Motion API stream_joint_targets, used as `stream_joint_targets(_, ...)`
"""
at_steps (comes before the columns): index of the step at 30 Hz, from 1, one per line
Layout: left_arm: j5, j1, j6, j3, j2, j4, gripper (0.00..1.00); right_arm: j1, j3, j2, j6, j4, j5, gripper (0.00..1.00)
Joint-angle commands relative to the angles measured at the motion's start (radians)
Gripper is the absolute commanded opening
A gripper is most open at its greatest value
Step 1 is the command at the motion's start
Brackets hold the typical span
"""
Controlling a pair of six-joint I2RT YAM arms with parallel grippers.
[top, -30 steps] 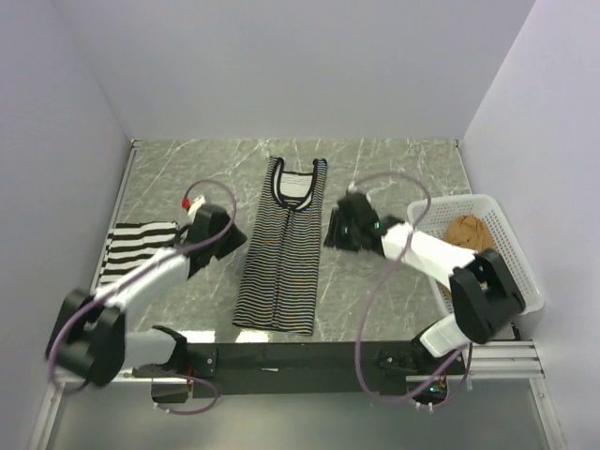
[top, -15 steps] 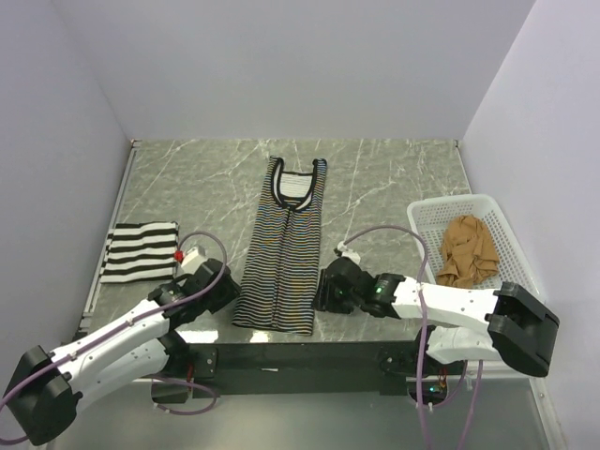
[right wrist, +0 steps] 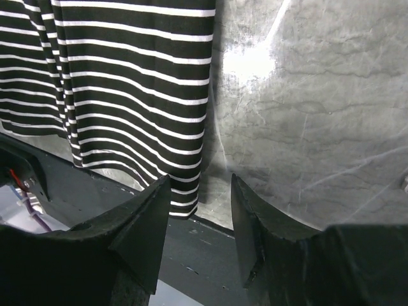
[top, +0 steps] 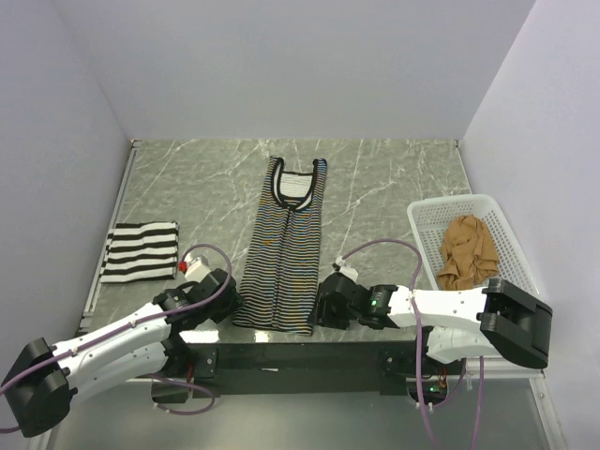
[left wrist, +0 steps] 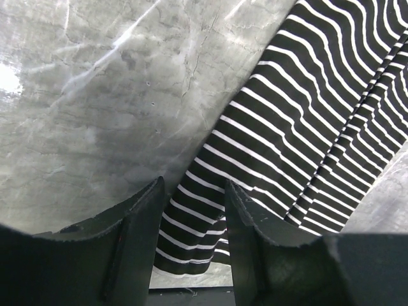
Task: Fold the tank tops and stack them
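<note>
Long thin-striped tank top with black trim (top: pixel 286 248) lies flat down the middle of the grey marble desk (top: pixel 394 178), neckline at the far end. Left pincer (top: pixel 225 302) is low at the near-left hem corner, jaws apart, cloth corner showing in the gap (left wrist: pixel 193 248). Right pincer (top: pixel 321 307) is at the near-right hem corner, jaws apart, hem edge between them (right wrist: pixel 199 236). Bold black-and-white striped top (top: pixel 141 251) sits folded at the left desk edge. Tan-brown top (top: pixel 469 251) lies crumpled in the white mesh basket (top: pixel 427 220) on the right.

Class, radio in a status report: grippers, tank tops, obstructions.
Left gripper open over thin-striped top, near-left corner. Right gripper open at its near-right corner. Top flat, unfolded. Nothing obstructing.
</note>
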Motion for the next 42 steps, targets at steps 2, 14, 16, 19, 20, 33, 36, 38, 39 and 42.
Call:
stream_joint_targets(2, 0.013, -0.009, -0.034, -0.028, 0.008, 0.005, 0.49, 0.019, -0.026, -0.012, 0.039, 0.019, 0.026, 0.50)
stream_joint_targets(14, 0.060, -0.013, -0.032, -0.097, -0.060, 0.055, 0.42, 0.053, -0.001, 0.104, 0.060, 0.048, 0.017, 0.45)
stream_joint_targets(16, 0.076, -0.013, -0.020, -0.101, -0.052, 0.074, 0.41, 0.051, -0.015, 0.098, 0.069, 0.047, 0.020, 0.41)
stream_joint_targets(19, 0.091, -0.015, -0.003, -0.104, -0.047, 0.095, 0.37, 0.053, -0.030, 0.083, 0.076, 0.035, 0.029, 0.23)
stream_joint_targets(20, 0.096, -0.015, 0.000, -0.104, -0.044, 0.103, 0.36, 0.053, -0.030, 0.080, 0.077, 0.019, 0.032, 0.14)
stream_joint_targets(33, 0.191, -0.021, 0.132, -0.069, 0.054, 0.256, 0.22, 0.014, -0.061, -0.012, 0.027, -0.117, 0.089, 0.00)
stream_joint_targets(36, 0.211, -0.029, 0.153, -0.061, 0.087, 0.304, 0.20, -0.012, -0.081, -0.055, -0.001, -0.145, 0.095, 0.00)
stream_joint_targets(38, 0.217, -0.039, 0.163, -0.052, 0.107, 0.325, 0.20, -0.023, -0.092, -0.098, -0.006, -0.166, 0.103, 0.00)
stream_joint_targets(39, 0.220, -0.046, 0.170, -0.048, 0.129, 0.333, 0.20, -0.024, -0.101, -0.110, -0.007, -0.171, 0.104, 0.00)
stream_joint_targets(42, 0.218, -0.082, 0.170, -0.035, 0.157, 0.344, 0.22, -0.026, -0.115, -0.146, -0.007, -0.182, 0.100, 0.00)
